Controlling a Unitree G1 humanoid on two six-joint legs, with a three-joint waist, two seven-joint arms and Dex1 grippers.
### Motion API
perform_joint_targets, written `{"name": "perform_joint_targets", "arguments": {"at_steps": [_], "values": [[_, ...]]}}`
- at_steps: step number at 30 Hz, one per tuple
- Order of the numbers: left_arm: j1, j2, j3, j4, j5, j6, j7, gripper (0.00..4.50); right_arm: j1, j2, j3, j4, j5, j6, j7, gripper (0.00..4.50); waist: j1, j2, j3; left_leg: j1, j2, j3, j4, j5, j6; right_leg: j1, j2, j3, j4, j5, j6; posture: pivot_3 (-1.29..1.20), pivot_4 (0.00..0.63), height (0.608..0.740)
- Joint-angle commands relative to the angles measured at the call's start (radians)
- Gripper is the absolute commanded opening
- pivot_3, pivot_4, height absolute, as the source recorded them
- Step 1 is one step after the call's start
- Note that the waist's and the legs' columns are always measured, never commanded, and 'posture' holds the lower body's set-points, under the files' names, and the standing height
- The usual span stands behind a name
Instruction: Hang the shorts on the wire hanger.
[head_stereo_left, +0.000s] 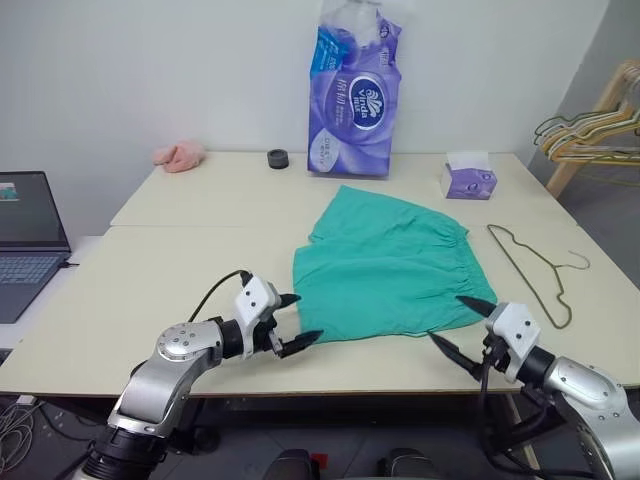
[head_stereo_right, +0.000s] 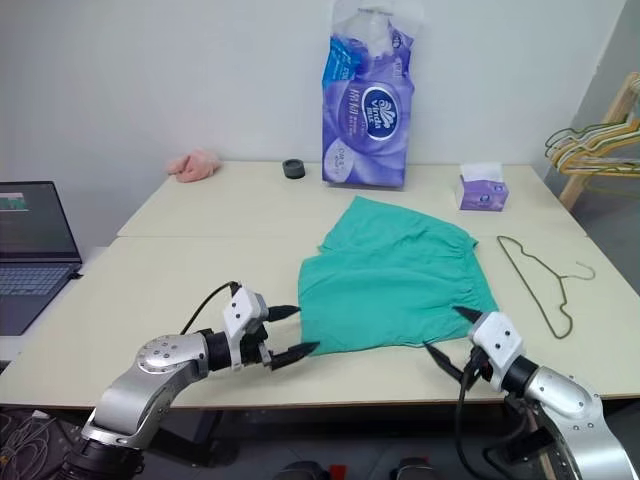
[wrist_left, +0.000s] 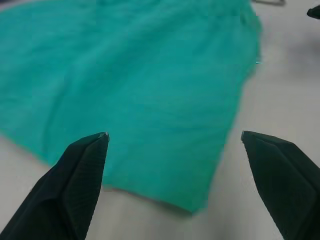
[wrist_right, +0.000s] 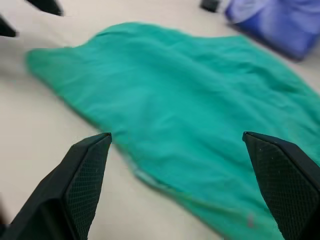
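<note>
I see the shorts (head_stereo_left: 385, 268) lying flat and spread out on the pale surface (head_stereo_left: 150, 290), and I use them as my landmark. My left hand (head_stereo_left: 295, 320) hovers just beside their near left corner with its two black fingers spread wide, gripping nothing. My right hand (head_stereo_left: 460, 325) hovers by their near right corner, also wide open and empty, its fingers pointing in toward the cloth. Neither hand touches the shorts.

The wire hanger (head_stereo_left: 535, 270) lies flat on the surface just to the right of the shorts, apart from them, its hook curling away to the right. Behind the shorts stands a tall purple pack of tissue rolls (head_stereo_left: 355, 95), with a small black ring-shaped item (head_stereo_left: 278, 158) to its left and a pink cloth (head_stereo_left: 180, 155) further left. A small purple tissue box (head_stereo_left: 468, 178) sits behind and right of the shorts. A laptop (head_stereo_left: 30, 240) stands open far to the left of the shorts.
</note>
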Motion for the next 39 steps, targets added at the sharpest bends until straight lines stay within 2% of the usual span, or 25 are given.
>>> {"name": "perform_joint_targets", "arguments": {"at_steps": [1, 9, 10, 13, 18, 22, 25, 29, 37, 39], "values": [[-0.054, 0.017, -0.066, 0.01, 0.086, -0.053, -0.026, 4.5, 0.002, -0.045, 0.003, -0.097, 0.022, 0.039, 0.043, 4.48, -0.002, 0.0, 0.0, 0.0, 0.0, 0.0, -0.001, 0.0, 0.0, 0.0, 0.0, 0.0, 0.0, 0.0, 0.0, 0.0, 0.006, 0.74], [-0.129, -0.015, -0.145, 0.186, 0.254, -0.189, 0.011, 4.5, 0.01, -0.056, 0.025, -0.144, -0.029, 0.047, 0.019, 4.48, -0.008, -0.001, 0.001, 0.001, 0.0, 0.0, -0.001, 0.0, 0.0, 0.0, 0.0, 0.0, -0.001, 0.002, 0.005, -0.02, 0.009, 0.74], [-0.134, -0.017, -0.154, 0.206, 0.269, -0.202, 0.007, 4.32, 0.014, -0.054, 0.022, -0.133, -0.042, 0.032, 0.013, 4.49, -0.008, -0.001, 0.001, 0.001, 0.0, 0.0, -0.001, 0.0, 0.0, 0.0, 0.0, 0.0, -0.001, 0.002, 0.005, -0.02, 0.009, 0.74], [-0.15, -0.026, -0.161, 0.248, 0.286, -0.221, -0.004, 3.64, 0.019, -0.054, 0.009, -0.092, -0.077, 0.001, 0.006, 4.5, -0.008, -0.001, 0.001, 0.001, 0.0, 0.0, -0.001, 0.0, 0.0, 0.0, 0.0, 0.0, -0.001, 0.002, 0.005, -0.02, 0.01, 0.74], [-0.173, -0.046, -0.151, 0.281, 0.293, -0.229, 0.0, 2.03, -0.015, -0.088, -0.052, 0.066, -0.181, -0.113, -0.033, 4.5, -0.011, -0.001, 0.001, 0.001, 0.0, 0.0, -0.001, 0.0, 0.0, 0.001, 0.0, 0.0, -0.001, 0.003, 0.006, -0.03, 0.009, 0.74], [-0.179, -0.05, -0.138, 0.287, 0.291, -0.242, 0.005, 0.78, -0.085, -0.18, -0.039, 0.266, -0.363, -0.285, -0.09, 4.5, -0.015, -0.001, 0.001, 0.001, 0.0, 0.001, -0.002, 0.0, 0.0, 0.0, 0.0, 0.0, -0.001, 0.003, 0.006, -0.03, 0.009, 0.74], [-0.181, -0.052, -0.133, 0.284, 0.287, -0.246, 0.006, 0.03, -0.147, -0.258, 0.023, 0.389, -0.501, -0.442, -0.114, 4.5, -0.016, -0.001, 0.001, 0.002, 0.0, 0.002, -0.002, 0.0, 0.0, 0.0, 0.0, 0.001, -0.001, 0.003, 0.006, -0.03, 0.009, 0.74], [-0.188, -0.061, -0.118, 0.269, 0.274, -0.244, 0.011, 0.03, -0.305, -0.319, 0.147, 0.572, -0.652, -0.634, -0.12, 4.5, -0.019, -0.001, 0.001, 0.002, 0.0, 0.002, -0.003, 0.0, 0.0, 0.0, 0.001, 0.001, -0.001, 0.003, 0.005, -0.03, 0.004, 0.74], [-0.188, -0.068, -0.102, 0.247, 0.262, -0.229, 0.005, 0.03, -0.567, -0.255, 0.331, 0.846, -0.837, -0.81, -0.191, 4.5, -0.026, -0.002, 0.001, 0.003, 0.0, 0.002, -0.003, 0.0, 0.0, 0.002, 0.001, 0.001, 0.0, 0.006, 0.0, -0.01, 0.003, 0.74], [-0.186, -0.062, -0.095, 0.245, 0.258, -0.23, 0.002, 0.03, -0.61, -0.236, 0.357, 0.907, -0.859, -0.828, -0.209, 4.5, -0.031, -0.003, 0.001, 0.008, 0.0, 0.002, -0.004, 0.0, 0.0, 0.006, 0.001, 0.002, -0.001, 0.005, 0.0, -0.01, 0.002, 0.74]]}}
